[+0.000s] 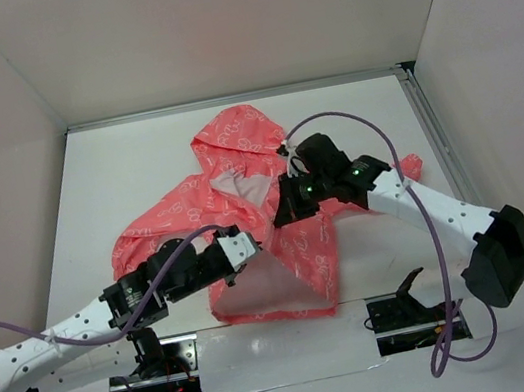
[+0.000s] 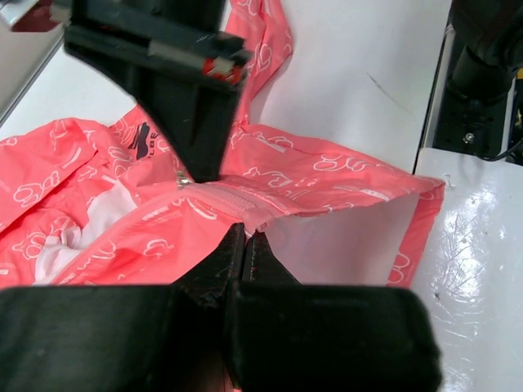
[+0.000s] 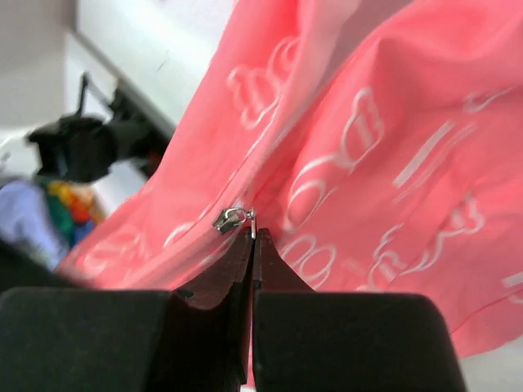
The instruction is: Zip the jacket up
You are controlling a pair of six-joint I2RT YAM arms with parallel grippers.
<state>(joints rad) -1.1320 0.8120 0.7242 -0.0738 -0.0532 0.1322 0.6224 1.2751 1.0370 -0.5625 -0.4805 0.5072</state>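
The coral-pink jacket (image 1: 233, 145) lies in the middle of the white table, hood toward the far wall, its lower front lifted. My right gripper (image 1: 280, 217) is shut on the small metal zipper pull (image 3: 252, 222), with the slider (image 3: 229, 219) just left of the fingertips (image 3: 265, 253). In the left wrist view that slider (image 2: 185, 180) sits under the right gripper (image 2: 196, 167), at the far end of the closed zipper strip (image 2: 237, 200). My left gripper (image 2: 248, 237) is shut on the jacket's (image 2: 327, 175) zipper edge, close to the hem. The two grippers hold the zipper line between them.
White walls enclose the table on three sides. A metal rail (image 1: 434, 135) runs along the right edge. Two black brackets (image 1: 404, 308) (image 1: 154, 362) sit on the near strip by the arm bases. A purple cable (image 1: 420, 229) loops along the right arm.
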